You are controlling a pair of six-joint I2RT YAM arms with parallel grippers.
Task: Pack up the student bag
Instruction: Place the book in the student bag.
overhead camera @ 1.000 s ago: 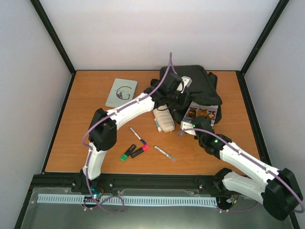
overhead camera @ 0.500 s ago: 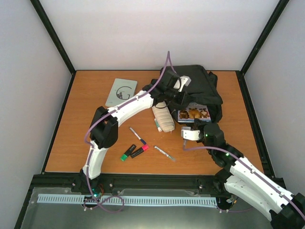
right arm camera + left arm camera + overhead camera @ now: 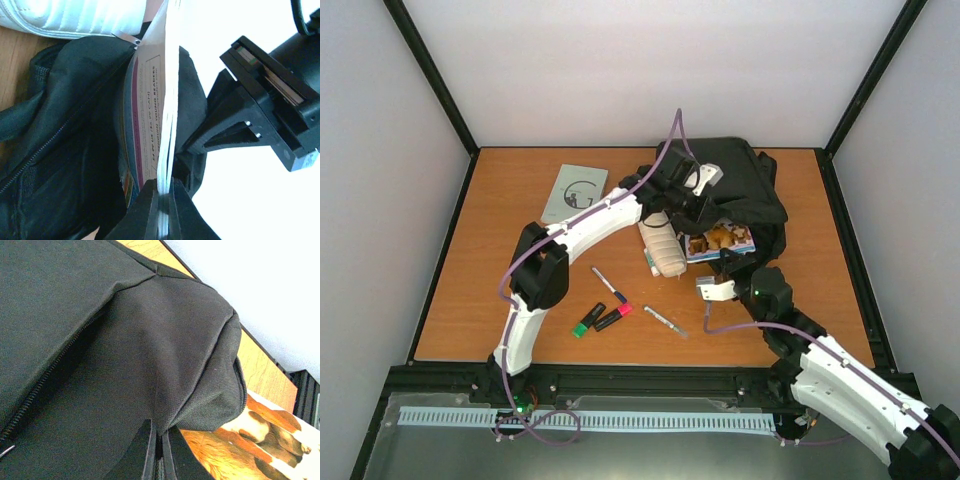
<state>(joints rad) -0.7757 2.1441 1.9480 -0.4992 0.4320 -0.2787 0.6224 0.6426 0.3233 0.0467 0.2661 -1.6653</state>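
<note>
1. Bag (image 3: pixel 745 180) from overhead: black, soft and slumped, it lies at the far right-centre of the orange wood-grain table (image 3: pixel 520 280). My left gripper (image 3: pixel 694 203) sits at its near-left edge. My right gripper (image 3: pixel 725 260), just in front of the bag, holds a thin book (image 3: pixel 722 238) with a dog cover, tilted at the bag's near edge. A cream ribbed pencil case (image 3: pixel 665 252) lies just left of the book and a flat grey notebook (image 3: pixel 575 192) lies further left. Markers and pens (image 3: pixel 610 317) are loose mid-table.
2. Left wrist: this view shows the bag's coarse weave, its piped seams and a toothed zip (image 3: pixel 30 400). My left fingers are closed flat on a pinched fold of that fabric. The book's glossy cover, with brown-and-white dogs, shows at lower right.
3. Right wrist: only this view shows the book edge-on, with white page edges and a back cover carrying a purple band and small print. My right fingers are clamped shut on its edge. Black bag fabric stands on both sides of it. The padded, ribbed pencil case is at top left, and my left gripper's blocky black body is at right.
</note>
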